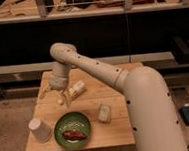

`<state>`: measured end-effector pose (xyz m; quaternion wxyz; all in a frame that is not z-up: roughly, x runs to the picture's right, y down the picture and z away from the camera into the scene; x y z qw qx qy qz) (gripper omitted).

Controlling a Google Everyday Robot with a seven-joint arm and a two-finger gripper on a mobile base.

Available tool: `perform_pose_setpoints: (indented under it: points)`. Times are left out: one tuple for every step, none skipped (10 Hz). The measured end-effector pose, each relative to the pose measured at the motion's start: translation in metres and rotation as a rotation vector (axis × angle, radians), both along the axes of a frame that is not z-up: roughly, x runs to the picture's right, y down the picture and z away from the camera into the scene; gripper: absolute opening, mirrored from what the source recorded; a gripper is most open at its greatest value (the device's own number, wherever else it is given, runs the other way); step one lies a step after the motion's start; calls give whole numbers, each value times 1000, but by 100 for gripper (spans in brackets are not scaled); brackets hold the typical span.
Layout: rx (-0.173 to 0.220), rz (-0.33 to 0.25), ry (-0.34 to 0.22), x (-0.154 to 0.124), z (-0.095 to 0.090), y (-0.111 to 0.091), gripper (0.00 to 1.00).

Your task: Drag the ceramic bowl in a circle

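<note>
The ceramic bowl (72, 129) is a shallow green dish with a reddish-brown food piece (74, 134) inside. It sits near the front edge of the wooden table (121, 130). My gripper (64, 98) hangs from the pale arm above the table's middle left, behind the bowl and apart from it. It holds nothing that I can see.
A white upside-down paper cup (39, 129) stands left of the bowl. A pale packet (77, 88) lies just right of the gripper, and another pale packet (104, 112) lies right of the bowl. A dark counter runs behind the table.
</note>
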<state>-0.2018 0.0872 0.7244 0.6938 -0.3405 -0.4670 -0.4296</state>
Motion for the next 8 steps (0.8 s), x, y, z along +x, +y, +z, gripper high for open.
perform_pose_setpoints:
  points:
    - [23, -21, 1, 2, 3, 1, 80]
    - [73, -55, -3, 5, 10, 2, 80]
    - [153, -115, -13, 12, 19, 4, 80]
    - [241, -193, -21, 26, 29, 6, 80]
    - [344, -287, -30, 47, 36, 8, 80]
    - [414, -351, -33, 66, 39, 8, 80]
    - [438, -376, -35, 72, 40, 9, 80]
    - [457, -397, -38, 76, 40, 9, 80]
